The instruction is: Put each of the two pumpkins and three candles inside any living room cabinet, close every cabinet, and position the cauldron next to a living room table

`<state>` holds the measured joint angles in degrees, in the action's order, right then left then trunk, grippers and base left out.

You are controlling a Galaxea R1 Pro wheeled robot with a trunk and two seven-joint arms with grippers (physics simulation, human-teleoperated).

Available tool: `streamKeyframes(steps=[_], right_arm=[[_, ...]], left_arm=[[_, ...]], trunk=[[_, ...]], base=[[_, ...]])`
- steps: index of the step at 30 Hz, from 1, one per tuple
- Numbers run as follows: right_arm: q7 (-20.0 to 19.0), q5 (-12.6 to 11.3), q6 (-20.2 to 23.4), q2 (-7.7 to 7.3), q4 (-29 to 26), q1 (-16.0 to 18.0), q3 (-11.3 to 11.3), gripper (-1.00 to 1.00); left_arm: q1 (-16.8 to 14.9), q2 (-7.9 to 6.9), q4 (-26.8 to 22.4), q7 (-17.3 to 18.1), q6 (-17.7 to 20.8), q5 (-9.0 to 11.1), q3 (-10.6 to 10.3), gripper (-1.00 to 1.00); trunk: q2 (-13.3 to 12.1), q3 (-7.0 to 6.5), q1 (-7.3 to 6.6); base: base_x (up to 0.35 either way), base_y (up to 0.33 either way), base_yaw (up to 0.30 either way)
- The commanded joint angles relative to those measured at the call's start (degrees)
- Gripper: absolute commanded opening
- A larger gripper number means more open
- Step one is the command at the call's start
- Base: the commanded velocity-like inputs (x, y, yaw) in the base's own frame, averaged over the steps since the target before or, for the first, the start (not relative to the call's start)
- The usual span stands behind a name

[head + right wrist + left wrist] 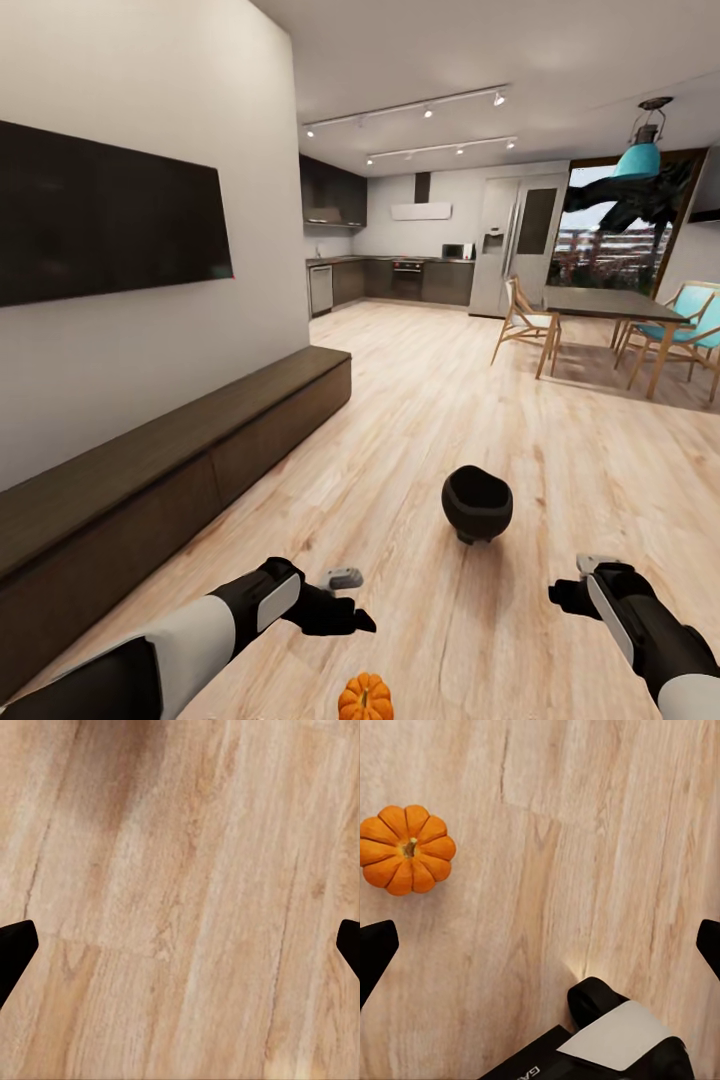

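A small orange pumpkin [365,697] lies on the plank floor just below my left gripper [345,615]. In the left wrist view the pumpkin [407,849] sits off to one side of the open left gripper [540,949], outside its fingers. The glossy black cauldron [477,503] stands on the floor ahead, between my two arms. The long dark-brown cabinet [170,470] runs along the left wall under the TV, its fronts shut. My right gripper [565,595] hangs open over bare floor, as the right wrist view [180,945] confirms. The candles and the living-room table are out of view.
A black TV [100,215] hangs on the left wall. A dining table [605,303] with wooden chairs [527,325] stands at the far right, the kitchen [400,280] behind. Part of my own body [619,1039] shows in the left wrist view. Open floor surrounds the cauldron.
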<state>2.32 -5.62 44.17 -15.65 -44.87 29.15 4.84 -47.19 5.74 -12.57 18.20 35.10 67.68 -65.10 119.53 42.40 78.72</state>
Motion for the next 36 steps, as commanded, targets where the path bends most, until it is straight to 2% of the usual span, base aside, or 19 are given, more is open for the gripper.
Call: streamKeyframes(steps=[1, 17, 32, 36], right_arm=[[0.24, -0.59, 0.24, -0.04, -0.23, 0.01, 0.05, 1.00], [0.14, -0.62, 0.57, -0.05, -1.19, 0.03, 0.17, 1.00], [0.14, -0.62, 0.57, -0.09, -1.19, 0.02, 0.17, 1.00], [0.14, -0.62, 0.59, -0.09, -1.25, 0.02, 0.17, 1.00]], left_arm=[[-0.08, 0.05, 0.04, 0.27, 0.12, 0.03, -0.19, 1.00], [-0.08, 0.15, 0.15, -0.69, 0.07, -0.51, -0.29, 1.00], [-0.09, 0.67, 0.16, -4.10, 0.12, -0.44, -0.12, 1.00], [-0.09, 0.88, 0.24, -6.26, 0.25, -0.19, -0.06, 1.00]], trunk=[[0.44, 0.25, 0.22], [6.86, 3.12, 3.73], [12.88, 5.81, 7.03], [14.48, 6.53, 7.90]], base=[[0.006, 0.000, 0.000], [0.001, 0.000, 0.000], [0.000, 0.000, 0.000], [0.000, 0.000, 0.000]])
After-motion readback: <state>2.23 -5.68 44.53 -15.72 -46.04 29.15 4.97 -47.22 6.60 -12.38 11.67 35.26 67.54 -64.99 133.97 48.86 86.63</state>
